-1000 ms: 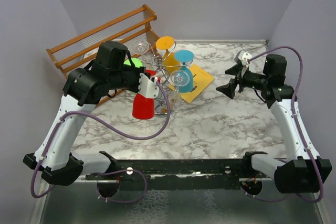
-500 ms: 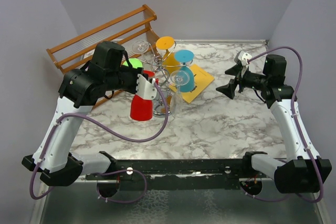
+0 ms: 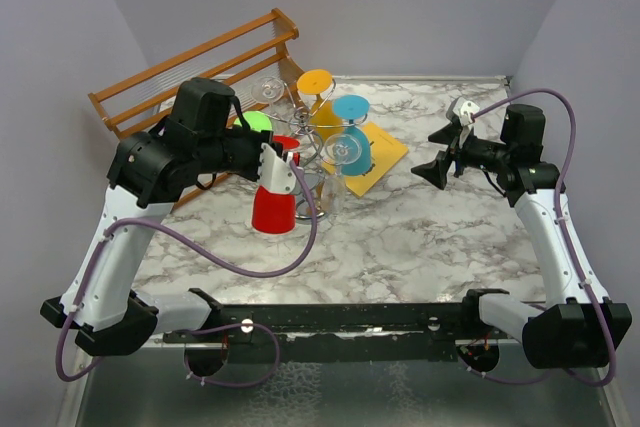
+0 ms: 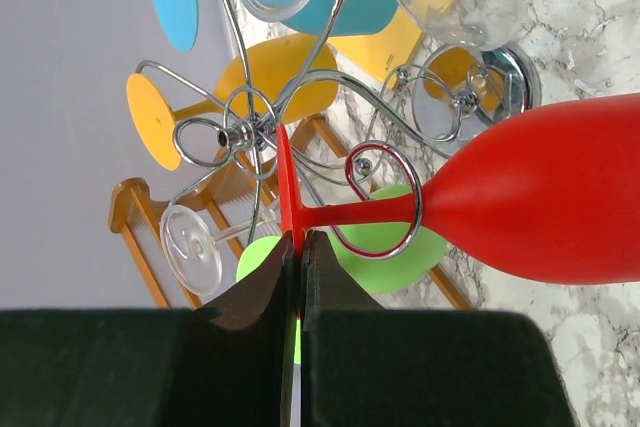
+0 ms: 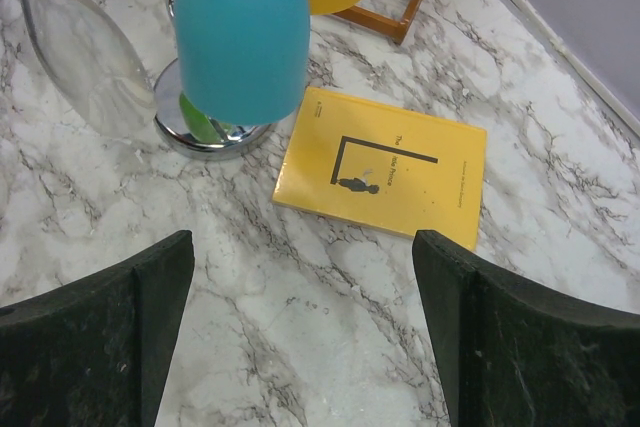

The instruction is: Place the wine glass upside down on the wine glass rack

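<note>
Pinching wine glass foot, partly hidden

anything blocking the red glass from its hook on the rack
Nothing visible does. The stem of the red glass lies inside a curled arm of the rack, its foot pinched in the left tool. The green glass hangs behind that arm, not in the path.

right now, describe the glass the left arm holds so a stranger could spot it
On the marble table stands the chrome wine glass rack. At its near side the wine glass hangs bowl-down, foot pinched in the left pincer. It alone is red; its neighbours are blue, yellow, green or clear.
</note>
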`<state>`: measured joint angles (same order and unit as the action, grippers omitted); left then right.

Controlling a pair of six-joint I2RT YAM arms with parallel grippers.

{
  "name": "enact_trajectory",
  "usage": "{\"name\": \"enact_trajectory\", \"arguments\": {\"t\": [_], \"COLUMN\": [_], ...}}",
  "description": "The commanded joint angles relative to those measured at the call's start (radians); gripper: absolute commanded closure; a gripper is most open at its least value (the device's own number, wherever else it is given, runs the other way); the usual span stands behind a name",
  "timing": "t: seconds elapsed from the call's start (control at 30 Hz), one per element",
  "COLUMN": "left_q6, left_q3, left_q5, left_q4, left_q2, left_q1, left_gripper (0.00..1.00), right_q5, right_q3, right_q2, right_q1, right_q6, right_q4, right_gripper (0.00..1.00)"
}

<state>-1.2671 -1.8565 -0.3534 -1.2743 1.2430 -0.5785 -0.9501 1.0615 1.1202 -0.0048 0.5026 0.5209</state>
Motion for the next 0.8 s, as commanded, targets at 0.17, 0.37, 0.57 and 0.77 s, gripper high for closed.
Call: {"name": "enact_trajectory", "arguments": {"t": [0.17, 0.37, 0.57, 0.77], "left_q6": [-0.013, -0.012, -0.012, -0.014], "left_q3": [0.05, 0.075, 0.084, 0.09], "left_q5": [-0.092, -0.102, -0.098, -0.108], "left_q4": [0.04, 0.052, 0.04, 0.023], "left_q2": [0.002, 0.006, 0.003, 0.003], "left_q1": [-0.009, -0.011, -0.014, -0.014], "left_gripper": [0.98, 0.98, 0.94, 0.86], "right_q5": [0.011, 0.013, 0.014, 0.017], "right_q3": [-0.009, -0.011, -0.011, -0.012], "right_q2": [-0.008, -0.007, -0.007, -0.01], "right_q1": [0.002, 0.002, 0.002, 0.002], "right_q6": [0.013, 0.014, 0.017, 0.02], "right_q4": [-0.007, -0.007, -0.007, -0.005], "right_gripper": [0.1, 0.1, 0.1, 0.1]}}
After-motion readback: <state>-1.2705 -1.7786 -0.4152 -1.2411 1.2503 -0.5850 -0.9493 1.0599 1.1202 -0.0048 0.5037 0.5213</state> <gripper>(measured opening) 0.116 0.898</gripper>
